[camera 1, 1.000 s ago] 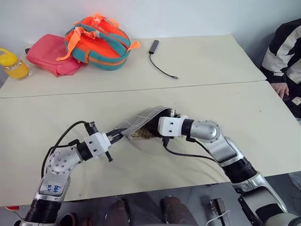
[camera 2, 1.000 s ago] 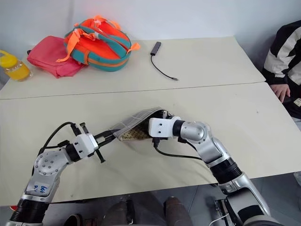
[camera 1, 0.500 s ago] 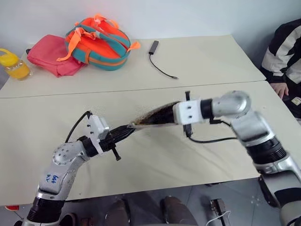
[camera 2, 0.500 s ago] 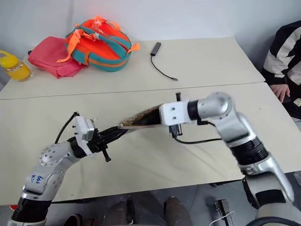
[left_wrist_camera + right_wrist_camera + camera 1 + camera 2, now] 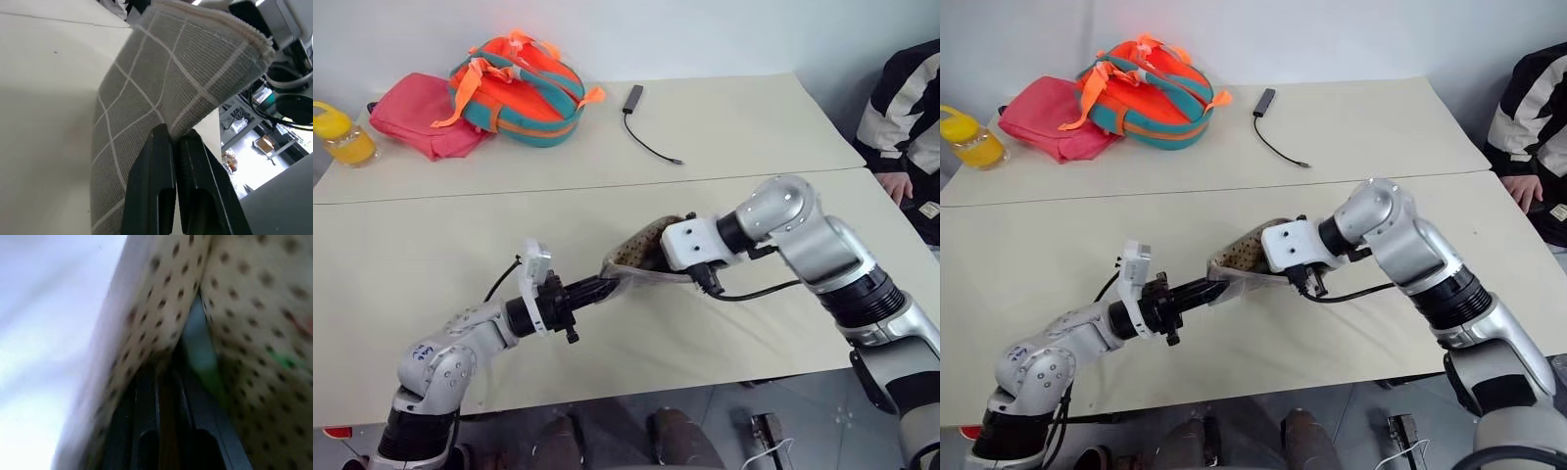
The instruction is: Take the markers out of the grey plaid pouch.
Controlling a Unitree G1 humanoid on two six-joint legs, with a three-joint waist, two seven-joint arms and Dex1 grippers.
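The grey plaid pouch (image 5: 641, 253) hangs above the table (image 5: 431, 245), held between both grippers, its brown speckled lining (image 5: 244, 298) turned up. My left gripper (image 5: 607, 287) is shut on the pouch's lower corner; in the left wrist view its black fingers (image 5: 159, 166) pinch the plaid fabric (image 5: 161, 83). My right gripper (image 5: 652, 258) points down into the pouch's mouth and is shut on one wall of it. Inside the pouch, beside the right fingers (image 5: 142, 431), lies a blurred light green marker (image 5: 203, 362).
At the back left of the table lie a pink bag (image 5: 416, 113), an orange-teal backpack (image 5: 519, 88) and a yellow bottle (image 5: 337, 132). A black cable with a grey adapter (image 5: 641, 122) lies at the back middle. A person's arm (image 5: 901, 117) rests at the right edge.
The pouch has turned from edge-on to lining-up. My right gripper closed on its wall and tipped downward. My left wrist rolled and shifted right.
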